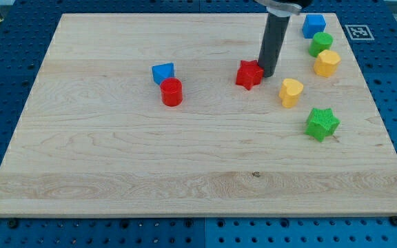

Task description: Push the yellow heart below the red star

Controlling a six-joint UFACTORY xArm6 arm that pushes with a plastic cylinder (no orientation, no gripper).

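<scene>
The yellow heart (pixel 291 91) lies on the wooden board right of centre. The red star (pixel 249 74) lies to its left and slightly higher in the view. My tip (pixel 267 74) stands right beside the red star, at its right edge, and up-left of the yellow heart, a short gap away from it. The rod rises from there to the view's top.
A blue triangle (pixel 163 72) and a red cylinder (pixel 172 91) sit together left of centre. A green star (pixel 322 123) lies lower right. A blue block (pixel 313 25), a green block (pixel 321 43) and a yellow hexagon (pixel 327 63) cluster at the top right.
</scene>
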